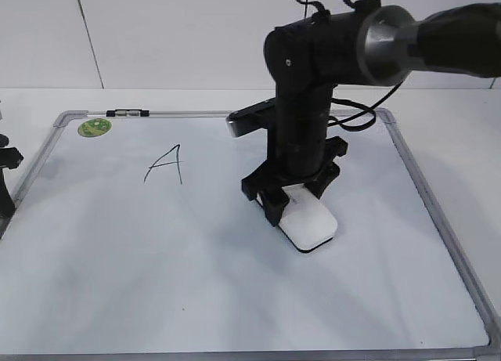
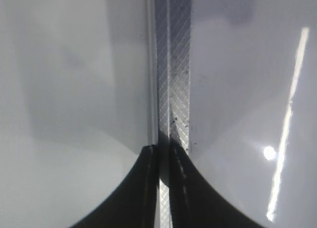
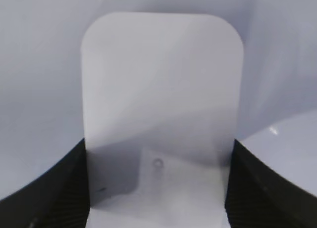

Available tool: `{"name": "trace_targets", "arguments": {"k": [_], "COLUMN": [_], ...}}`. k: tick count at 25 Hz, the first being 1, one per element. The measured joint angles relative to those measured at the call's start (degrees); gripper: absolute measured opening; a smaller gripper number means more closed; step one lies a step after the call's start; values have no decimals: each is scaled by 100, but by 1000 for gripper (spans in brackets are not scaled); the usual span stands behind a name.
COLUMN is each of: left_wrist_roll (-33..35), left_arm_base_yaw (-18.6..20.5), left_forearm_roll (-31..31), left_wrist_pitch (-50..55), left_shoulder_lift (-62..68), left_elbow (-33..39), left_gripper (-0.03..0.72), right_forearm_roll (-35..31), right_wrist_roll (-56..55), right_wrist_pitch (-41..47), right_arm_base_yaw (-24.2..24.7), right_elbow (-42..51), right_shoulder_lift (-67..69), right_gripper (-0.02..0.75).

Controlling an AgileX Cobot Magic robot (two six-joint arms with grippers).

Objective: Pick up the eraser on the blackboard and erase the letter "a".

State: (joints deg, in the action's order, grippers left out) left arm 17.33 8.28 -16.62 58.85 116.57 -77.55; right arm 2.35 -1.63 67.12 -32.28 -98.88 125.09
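Note:
The white eraser (image 1: 311, 222) lies on the blackboard (image 1: 156, 259), right of its middle, with its black underside down. My right gripper (image 1: 300, 198) stands over the eraser's rear end. In the right wrist view its two black fingers (image 3: 157, 188) press against both long sides of the eraser (image 3: 161, 89). A tall capital "A" (image 1: 164, 164) is written left of centre. No lowercase "a" shows; the arm and the eraser cover part of the board. My left gripper (image 1: 6, 190) is shut and empty at the board's left edge, over the grey frame (image 2: 173, 79).
A round green sticker (image 1: 94, 128) sits in the board's far left corner. A small black clip (image 1: 127, 112) sits on the far frame rail. The white table surrounds the board, with a white wall behind.

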Motion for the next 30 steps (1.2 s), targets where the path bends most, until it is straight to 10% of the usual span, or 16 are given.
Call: {"name": "trace_targets", "arguments": {"k": [30], "left_wrist_roll": [-11], "left_arm_base_yaw": [0], "left_forearm_roll": [26], "left_wrist_pitch": [0], "left_shoulder_lift": [0], "left_elbow": [0], "left_gripper": [17], "right_forearm_roll": [-235], "right_wrist_roll": [-359], "right_wrist_pitch": [-121], "right_arm_base_yaw": [2179], "right_elbow": [1148], "right_shoulder_lift": [-1428], "right_gripper": [529]}}
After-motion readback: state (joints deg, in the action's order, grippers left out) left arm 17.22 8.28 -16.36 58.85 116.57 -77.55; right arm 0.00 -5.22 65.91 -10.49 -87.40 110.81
